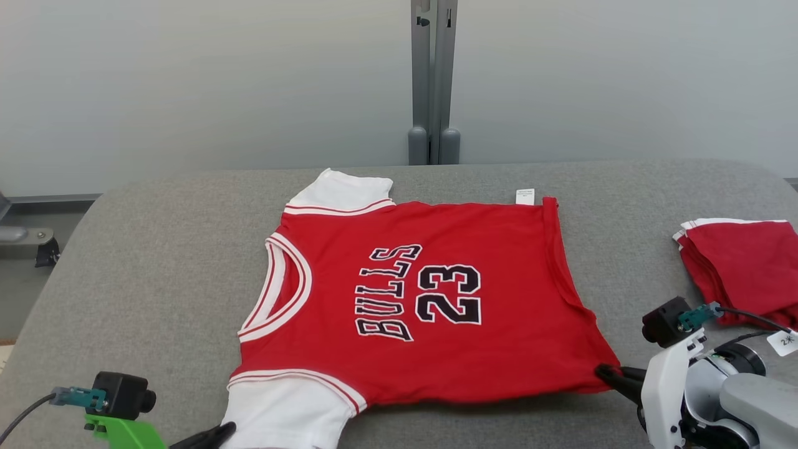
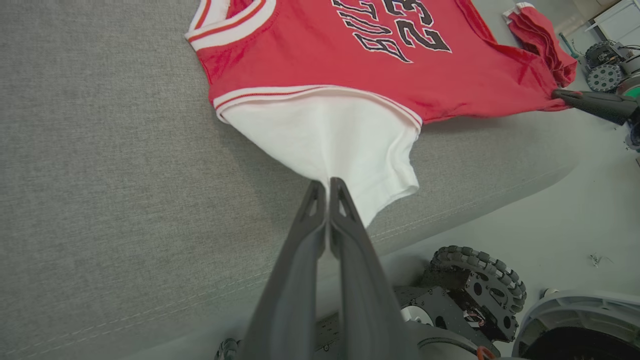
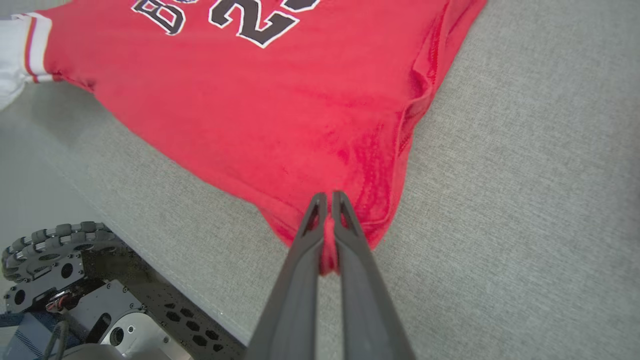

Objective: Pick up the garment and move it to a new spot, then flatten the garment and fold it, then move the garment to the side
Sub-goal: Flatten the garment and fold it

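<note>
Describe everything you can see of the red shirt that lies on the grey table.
The red shirt is soft knit cloth with white sleeves, striped trim at the neck, and black print BULLS 23. It lies spread front up on the grey table, neck toward the robot's left, a small white label at its far edge. The left tool is shut on the near sleeve; the right tool is shut on the near hem corner, where the cloth puckers.

Head camera: high, facing forward and down across the table [image 1: 156, 262], whole garment [image 1: 499, 312] in frame. Left wrist camera: close behind left gripper [image 2: 327, 182], at the near-left sleeve. Right wrist camera: close behind right gripper [image 3: 329, 196], at the near-right hem. All 3 share the printed front.
</note>
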Robot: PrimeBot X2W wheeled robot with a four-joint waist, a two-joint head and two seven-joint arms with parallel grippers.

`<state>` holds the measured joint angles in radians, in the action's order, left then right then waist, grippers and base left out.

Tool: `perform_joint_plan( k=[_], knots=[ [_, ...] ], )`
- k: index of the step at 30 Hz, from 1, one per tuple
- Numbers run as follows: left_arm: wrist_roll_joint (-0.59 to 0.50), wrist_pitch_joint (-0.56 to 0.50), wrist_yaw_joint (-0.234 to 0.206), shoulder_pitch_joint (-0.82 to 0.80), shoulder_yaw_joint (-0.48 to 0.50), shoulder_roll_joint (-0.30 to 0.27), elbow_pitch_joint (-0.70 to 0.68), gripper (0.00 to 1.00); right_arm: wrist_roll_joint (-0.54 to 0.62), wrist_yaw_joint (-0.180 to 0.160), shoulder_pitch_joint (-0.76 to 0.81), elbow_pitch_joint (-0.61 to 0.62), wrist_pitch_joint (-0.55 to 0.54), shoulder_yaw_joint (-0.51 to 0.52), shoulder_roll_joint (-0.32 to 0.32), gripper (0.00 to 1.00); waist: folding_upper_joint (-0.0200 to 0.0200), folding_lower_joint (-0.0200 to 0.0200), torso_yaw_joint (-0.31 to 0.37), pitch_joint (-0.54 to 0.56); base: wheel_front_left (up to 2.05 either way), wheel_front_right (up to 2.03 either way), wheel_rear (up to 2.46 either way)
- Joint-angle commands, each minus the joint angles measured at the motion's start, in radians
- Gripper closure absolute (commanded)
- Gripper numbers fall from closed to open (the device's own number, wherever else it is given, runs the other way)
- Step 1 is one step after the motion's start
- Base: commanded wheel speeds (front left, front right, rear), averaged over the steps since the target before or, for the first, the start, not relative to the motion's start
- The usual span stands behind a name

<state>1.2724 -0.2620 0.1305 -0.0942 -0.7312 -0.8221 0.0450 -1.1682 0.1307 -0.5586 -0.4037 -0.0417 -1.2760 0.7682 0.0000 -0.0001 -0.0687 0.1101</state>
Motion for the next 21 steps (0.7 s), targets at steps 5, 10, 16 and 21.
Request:
perform_joint_plan(
  k=[5, 10, 16, 21],
  knots=[
    [-0.032, 0.008, -0.012, -0.066, 0.015, 0.013, 0.012, 1.00, -0.027, 0.000, -0.054, -0.006, 0.003, -0.002, -0.020, 1.00, 0.0000, 0.0001, 0.006, -0.025, 0.00, 0.00, 0.00],
    [-0.064, -0.005, -0.016, -0.146, 0.019, 0.042, 0.050, 1.00, -0.044, 0.000, -0.108, -0.033, -0.003, -0.003, -0.036, 1.00, 0.0000, 0.0001, 0.018, -0.055, 0.00, 0.00, 0.00],
    [-0.091, -0.018, -0.023, -0.255, 0.026, 0.088, 0.123, 1.00, -0.064, 0.000, -0.168, -0.088, -0.011, -0.004, -0.068, 1.00, 0.0000, 0.0001, 0.045, -0.096, 0.00, 0.00, 0.00],
    [-0.132, -0.001, -0.033, -0.352, 0.035, 0.133, 0.212, 1.00, -0.065, 0.000, -0.204, -0.135, -0.018, -0.004, -0.098, 1.00, 0.0000, 0.0001, 0.068, -0.131, 0.00, 0.00, 0.00]
  ],
)
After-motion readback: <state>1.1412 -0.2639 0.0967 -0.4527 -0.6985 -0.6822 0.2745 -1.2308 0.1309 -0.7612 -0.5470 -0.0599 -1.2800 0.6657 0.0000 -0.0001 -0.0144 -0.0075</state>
